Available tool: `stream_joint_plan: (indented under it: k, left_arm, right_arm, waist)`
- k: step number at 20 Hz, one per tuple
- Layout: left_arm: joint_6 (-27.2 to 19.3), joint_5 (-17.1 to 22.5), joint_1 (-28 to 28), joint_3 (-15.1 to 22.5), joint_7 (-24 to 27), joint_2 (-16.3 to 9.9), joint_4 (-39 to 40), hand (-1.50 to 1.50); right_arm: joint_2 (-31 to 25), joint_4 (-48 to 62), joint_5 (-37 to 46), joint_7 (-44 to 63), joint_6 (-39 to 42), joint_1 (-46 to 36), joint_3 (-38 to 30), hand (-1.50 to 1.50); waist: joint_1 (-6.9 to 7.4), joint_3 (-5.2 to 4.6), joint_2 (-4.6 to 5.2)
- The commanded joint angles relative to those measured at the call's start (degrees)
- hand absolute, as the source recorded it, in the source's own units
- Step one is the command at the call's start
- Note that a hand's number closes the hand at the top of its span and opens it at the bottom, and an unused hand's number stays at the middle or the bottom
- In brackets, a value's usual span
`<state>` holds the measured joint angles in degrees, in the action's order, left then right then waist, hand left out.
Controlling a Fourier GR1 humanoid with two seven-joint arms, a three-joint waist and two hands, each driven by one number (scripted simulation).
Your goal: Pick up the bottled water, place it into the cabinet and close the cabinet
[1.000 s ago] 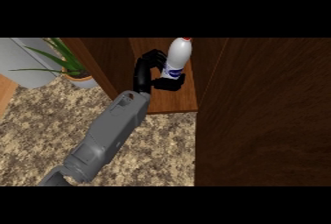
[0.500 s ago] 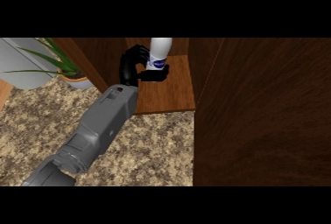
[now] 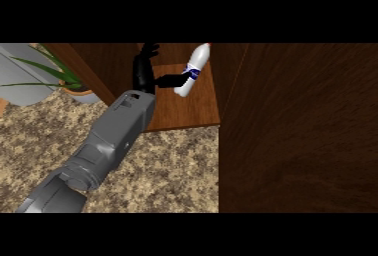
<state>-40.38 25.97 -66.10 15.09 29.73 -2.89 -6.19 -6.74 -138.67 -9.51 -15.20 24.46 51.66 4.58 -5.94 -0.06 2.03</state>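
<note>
Let go of the bottle [image 3: 191, 70] since earlier, left hand [image 3: 145, 70] opened beside it; tilted in cabinet [image 3: 181, 107], could topple out.

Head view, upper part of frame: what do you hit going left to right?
Potted plant → hand, fingers straight → water bottle standing tilted on the cabinet shelf → dark cabinet door. Only the thumb reaches over to the bottle.
</note>
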Motion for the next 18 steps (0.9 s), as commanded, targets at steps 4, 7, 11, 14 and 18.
stream_joint_plan:
  k: [4, 7, 11, 14, 18]
  left_arm:
    - [2.57, 1.03, -2.01, -2.08, 0.88, -1.38, 0.7, -1.5]
    - [8.23, 0.5, -1.42, -1.7, 4.09, -1.31, -0.82, -1.5]
    - [11.78, 3.8, -2.35, -5.39, 7.74, 1.44, -4.68, -1.5]
    - [16.55, 3.98, -3.97, -5.82, 7.01, 1.14, -5.37, -1.5]
    - [18.47, 3.6, -1.61, -6.22, 9.77, 2.79, -5.08, -1.5]
  right_arm:
    - [-0.45, -2.84, -3.78, -0.05, 1.71, 2.39, -0.15, -1.5]
    - [-0.4, -2.45, -3.49, 1.08, 1.37, 1.5, 0.18, -1.5]
    - [-0.4, -2.37, -4.79, 2.38, 1.25, 0.96, 0.47, -1.5]
    - [-1.15, -3.67, -5.95, 3.04, 1.57, 1.15, -0.69, -1.5]
    - [-0.06, -4.11, -5.27, 1.85, 1.76, 3.51, -0.03, -1.5]
  waist:
    - [-0.23, -0.05, -0.07]
    - [0.18, -0.11, 0.23]
    - [1.68, -0.09, -0.24]
    - [2.53, -0.02, -0.84]
    - [2.95, 0.02, -1.34]
